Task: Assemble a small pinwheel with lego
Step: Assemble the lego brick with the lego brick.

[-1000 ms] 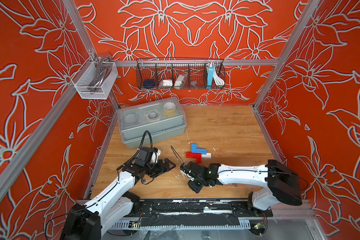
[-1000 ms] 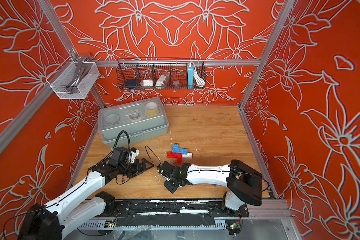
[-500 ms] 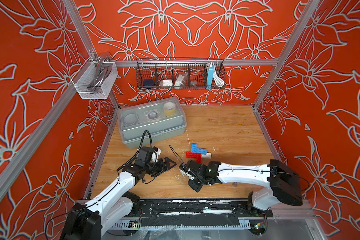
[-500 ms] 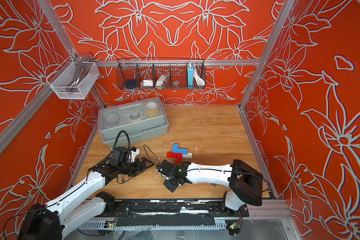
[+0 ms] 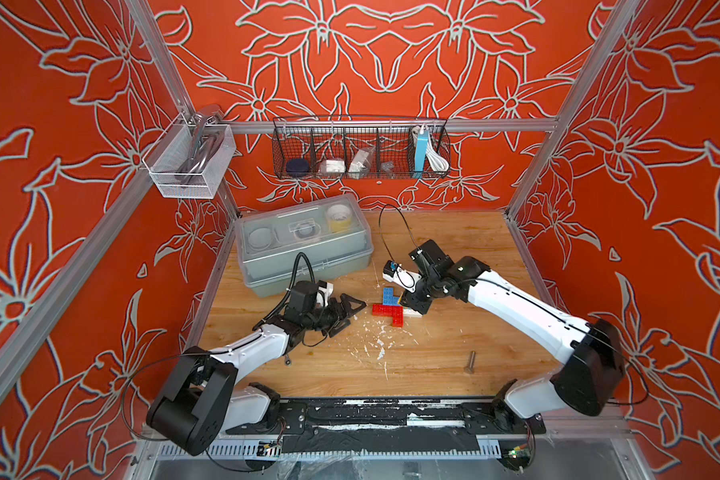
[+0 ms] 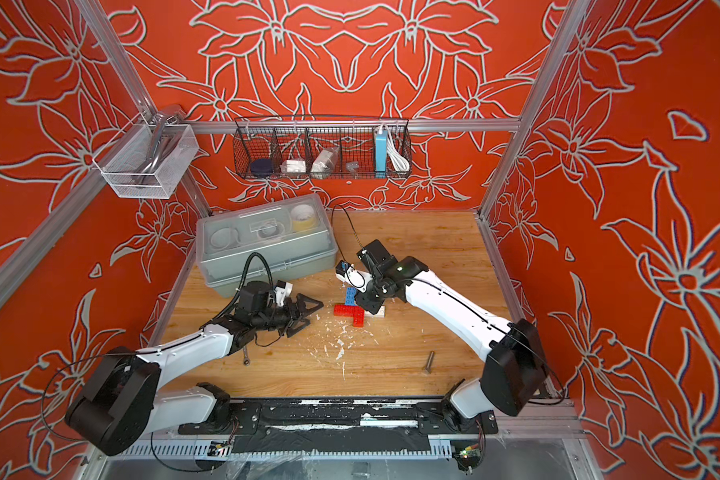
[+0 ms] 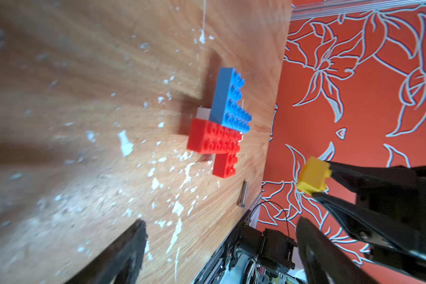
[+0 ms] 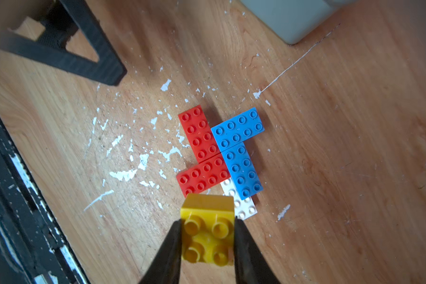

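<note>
One yellow brick (image 8: 208, 236), R jaws, at pinwheel (image 8: 220, 152) edge; open wood (image 5: 466, 232) behind.

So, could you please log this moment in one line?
right tool: shut on yellow brick | left tool: open, empty | pinwheel: centre bare

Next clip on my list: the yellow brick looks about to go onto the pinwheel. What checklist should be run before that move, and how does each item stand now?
1. yellow brick gripped by the right gripper, a jaw on each side: ok.
2. Its studs face the wrist camera: ok.
3. pinwheel has four arms joined, centre studs bare: ok.
4. Brick lined up over the centre: cannot tell.
5. left gripper open, empty, apart from the pinwheel: ok.
6. bolt lies well away: ok.
</note>
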Controlling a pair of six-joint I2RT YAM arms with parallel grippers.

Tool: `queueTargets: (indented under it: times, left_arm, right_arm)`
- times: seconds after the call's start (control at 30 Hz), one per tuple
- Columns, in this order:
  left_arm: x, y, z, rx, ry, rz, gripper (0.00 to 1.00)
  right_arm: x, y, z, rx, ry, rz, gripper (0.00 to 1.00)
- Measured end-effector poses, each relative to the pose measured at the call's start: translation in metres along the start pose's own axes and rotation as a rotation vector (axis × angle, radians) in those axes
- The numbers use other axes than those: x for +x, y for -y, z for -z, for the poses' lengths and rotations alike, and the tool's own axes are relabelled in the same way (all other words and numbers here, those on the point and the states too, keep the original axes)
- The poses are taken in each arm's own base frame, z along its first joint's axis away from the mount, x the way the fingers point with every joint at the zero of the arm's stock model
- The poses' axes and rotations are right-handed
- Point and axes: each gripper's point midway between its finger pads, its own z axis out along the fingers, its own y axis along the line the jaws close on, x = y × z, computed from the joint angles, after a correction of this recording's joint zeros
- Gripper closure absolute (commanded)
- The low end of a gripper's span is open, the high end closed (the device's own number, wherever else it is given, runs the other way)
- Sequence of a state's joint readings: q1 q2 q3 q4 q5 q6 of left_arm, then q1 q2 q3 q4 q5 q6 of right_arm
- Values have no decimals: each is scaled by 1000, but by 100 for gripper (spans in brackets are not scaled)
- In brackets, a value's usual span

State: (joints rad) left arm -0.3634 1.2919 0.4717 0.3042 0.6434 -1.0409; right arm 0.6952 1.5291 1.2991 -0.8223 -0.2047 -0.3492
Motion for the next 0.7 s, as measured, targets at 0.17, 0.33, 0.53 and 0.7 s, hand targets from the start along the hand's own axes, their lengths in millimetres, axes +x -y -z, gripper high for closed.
queueTargets:
  times: [0.17, 0.33, 0.53, 0.7]
  left_arm:
    - [-9, 9, -13, 27, -11, -18, 11]
    - [-7, -3, -25, 12, -47, -5, 12]
    - [0, -15, -33, -9, -86, -4, 12]
    - [2, -15, -33, -7, -96, -29, 13]
  right_arm:
    - [-1, 7, -19, -40, -72, 117, 83]
    - [-3, 12, -39, -73, -120, 200, 84]
    - [-6, 16, -61, -116, -155, 243, 86]
    - [-1, 15, -71, -143, -179, 256, 86]
